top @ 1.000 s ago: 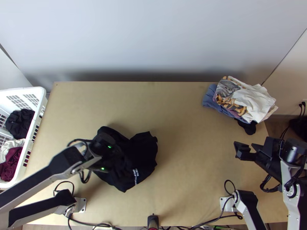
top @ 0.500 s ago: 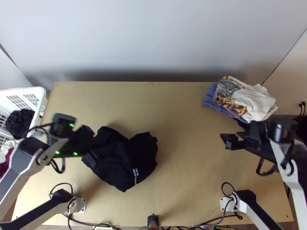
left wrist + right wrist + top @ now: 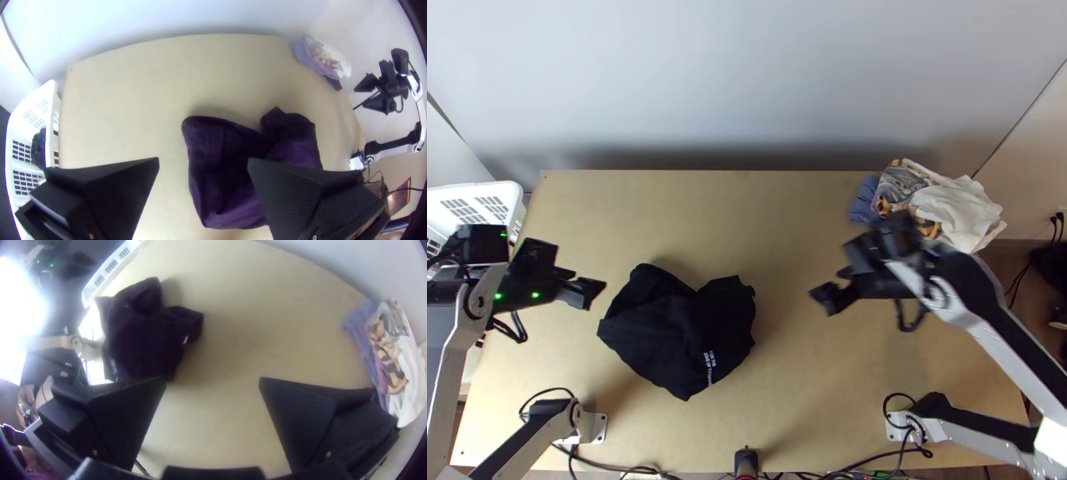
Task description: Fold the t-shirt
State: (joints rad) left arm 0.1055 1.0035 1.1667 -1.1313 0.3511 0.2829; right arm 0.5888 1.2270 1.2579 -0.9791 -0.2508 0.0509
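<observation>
The black t-shirt [image 3: 679, 336] lies bunched on the table, left of the middle, with small white print near its lower right edge. My left gripper [image 3: 584, 285] is just left of the shirt in the top view; in the left wrist view the same gripper [image 3: 203, 162] stands open, the dark shirt [image 3: 222, 178] lying beyond its fingers. Right of the shirt, over bare wood, is my right gripper [image 3: 831, 286]; its wrist view has this gripper [image 3: 213, 380] open as well, with nothing between the fingers and the shirt [image 3: 142, 335] farther off.
A pile of clothes [image 3: 951, 204], blue, patterned and white, lies at the table's back right corner. A white laundry basket [image 3: 507, 192] stands beyond the left edge, partly behind the left arm. Bare wood [image 3: 747, 216] stretches behind the shirt.
My left gripper has moved off the shirt to the left, uncovering the shirt's left part. My right gripper has come in from the right toward the middle. The shirt's right part has kept its place.
</observation>
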